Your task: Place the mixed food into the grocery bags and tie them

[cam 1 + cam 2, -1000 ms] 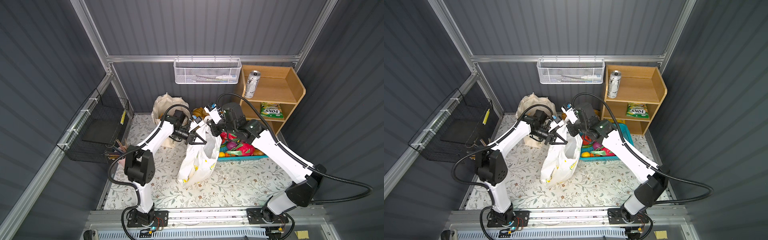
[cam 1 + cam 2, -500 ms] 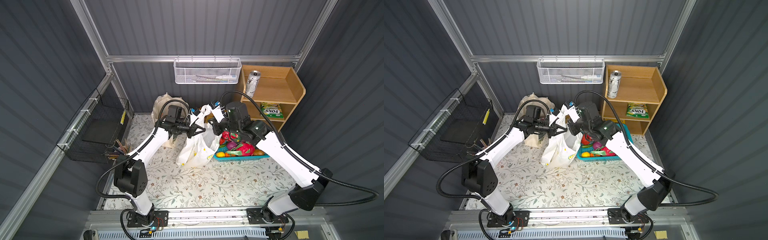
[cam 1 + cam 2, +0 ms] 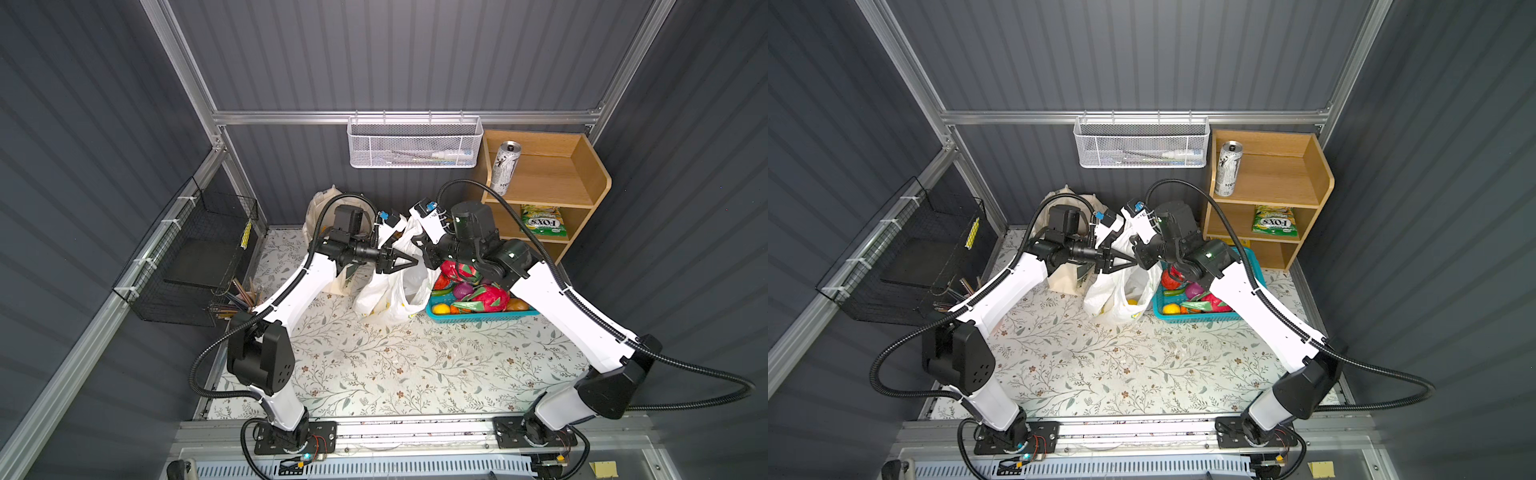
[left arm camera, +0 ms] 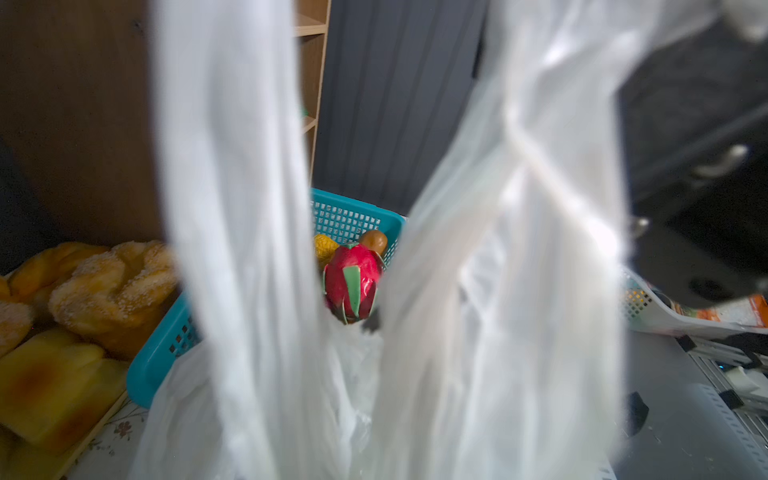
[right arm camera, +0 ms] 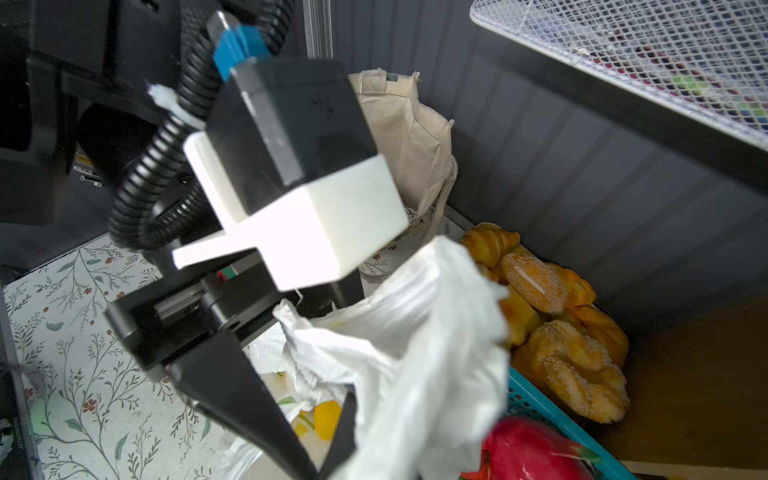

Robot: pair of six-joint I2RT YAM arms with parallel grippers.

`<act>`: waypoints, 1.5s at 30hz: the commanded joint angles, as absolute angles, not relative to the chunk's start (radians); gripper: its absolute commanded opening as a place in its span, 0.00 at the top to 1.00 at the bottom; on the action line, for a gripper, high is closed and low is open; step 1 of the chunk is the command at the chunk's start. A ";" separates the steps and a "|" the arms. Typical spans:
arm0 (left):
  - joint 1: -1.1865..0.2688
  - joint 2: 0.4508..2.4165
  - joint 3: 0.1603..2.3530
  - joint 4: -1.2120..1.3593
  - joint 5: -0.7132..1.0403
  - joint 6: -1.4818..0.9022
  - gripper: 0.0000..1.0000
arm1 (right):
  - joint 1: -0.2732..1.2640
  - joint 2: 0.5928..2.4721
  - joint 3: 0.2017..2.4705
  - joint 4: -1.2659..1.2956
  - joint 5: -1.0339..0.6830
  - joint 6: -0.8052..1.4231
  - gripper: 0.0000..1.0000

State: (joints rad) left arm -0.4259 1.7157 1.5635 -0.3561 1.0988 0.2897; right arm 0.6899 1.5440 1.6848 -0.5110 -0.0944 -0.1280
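Canvas tote (image 3: 318,205), cream, slumps against the back wall, centre-left. Left gripper (image 3: 405,262) reaches level toward the right, jaws parted part-way beside the plastic bag (image 3: 390,295), which is white with lemon print and stands mid-frame with its handles drawn up. Right gripper (image 3: 419,245), closed, pinches a handle. Drink can (image 3: 505,168) and FOX'S pouch (image 3: 540,222) sit on the upper-right shelves.

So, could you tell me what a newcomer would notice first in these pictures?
The left end effector and right end effector, nose to nose over the white bag at the back of the floral table. Next, the teal basket of bright fruit beside the bag, then the tall can alone on the wooden shelf, top tier, back right corner.
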 commanded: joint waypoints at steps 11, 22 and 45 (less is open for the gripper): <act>-0.425 1.796 1.732 -0.883 1.276 0.602 0.47 | 0.692 1.500 1.619 -0.432 -0.236 -0.149 1.00; -0.358 1.699 1.635 -0.748 1.235 0.518 0.45 | 0.693 1.445 1.534 -0.394 -0.411 -0.142 1.00; -0.357 1.673 1.581 -0.608 1.264 0.433 0.89 | 0.719 1.547 1.615 -0.351 -0.423 -0.087 0.96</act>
